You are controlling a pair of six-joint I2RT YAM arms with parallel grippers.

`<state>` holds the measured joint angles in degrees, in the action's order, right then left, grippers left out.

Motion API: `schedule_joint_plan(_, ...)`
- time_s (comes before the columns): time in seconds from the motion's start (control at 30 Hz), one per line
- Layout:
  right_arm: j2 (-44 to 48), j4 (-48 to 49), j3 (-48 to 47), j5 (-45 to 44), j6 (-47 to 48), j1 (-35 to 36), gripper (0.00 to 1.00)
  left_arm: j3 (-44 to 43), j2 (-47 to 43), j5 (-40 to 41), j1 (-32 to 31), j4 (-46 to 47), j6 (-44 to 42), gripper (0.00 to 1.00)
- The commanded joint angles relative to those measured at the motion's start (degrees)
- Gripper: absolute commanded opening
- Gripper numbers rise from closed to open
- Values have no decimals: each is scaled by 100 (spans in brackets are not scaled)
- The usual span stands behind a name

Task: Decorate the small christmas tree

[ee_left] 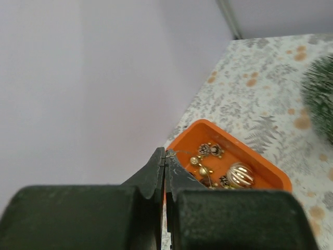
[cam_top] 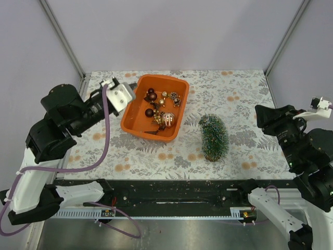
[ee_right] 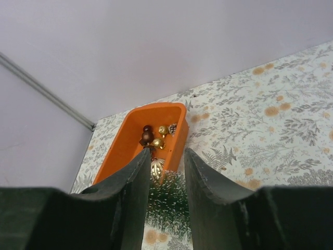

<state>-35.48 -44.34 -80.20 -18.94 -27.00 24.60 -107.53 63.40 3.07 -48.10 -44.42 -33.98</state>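
The small christmas tree [cam_top: 213, 136], dark green and frosted, is on the flowered cloth right of the orange tub [cam_top: 179, 82], with its brown base toward the near edge. It looks to lie on its side. The tub holds gold and brown baubles [cam_top: 161, 107] and a striped ball [cam_top: 168, 120]. My left gripper [cam_top: 129, 100] is high above the table. In the left wrist view it [ee_left: 166, 152] is shut, with a thin gold ornament thread [ee_left: 182, 153] pinched at its tips. My right gripper [cam_top: 259, 112] is open and empty right of the tree. In its wrist view [ee_right: 166, 152] the tree [ee_right: 169, 200] shows between the fingers.
Grey walls and metal frame posts [cam_top: 62, 36] close in the table at the back and sides. A black rail [cam_top: 171, 195] runs along the near edge between the arm bases. The tub [ee_right: 119, 151] sits at the back left of the cloth.
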Motion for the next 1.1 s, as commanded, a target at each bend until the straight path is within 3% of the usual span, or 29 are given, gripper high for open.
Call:
schedule_joint_plan(0.0, -397, 496, -478, 653, 397, 27, 41, 853, -871, -1535, -24, 1074, -451, 0)
schedule_joint_plan(0.13, -880, 689, -987, 1487, 617, 27, 43, 1899, -1548, -2923, -33, 2059, -715, 0)
schedule_joint_plan(0.3, -1784, 611, -1883, 2867, 872, 27, 48, 1788, -1541, -3778, -33, 2456, -672, 0)
schedule_joint_plan(0.43, -2418, 601, -2429, 3851, 785, 27, 50, 1708, -1462, -3928, -24, 2640, -689, 0)
schedule_joint_plan(0.73, -3315, 1277, -2676, 5962, 161, 36, 56, 1542, -1277, -4095, -24, 2658, -619, 0)
schedule_joint_plan(0.93, -3561, 1367, -2816, 6332, 230, 299, 64, 1638, -1224, -4130, -24, 2807, -575, 0)
schedule_joint_plan(1.07, -3772, 1086, -2975, 6009, 468, 650, 69, 1708, -1128, -4043, -33, 3123, -409, 0)
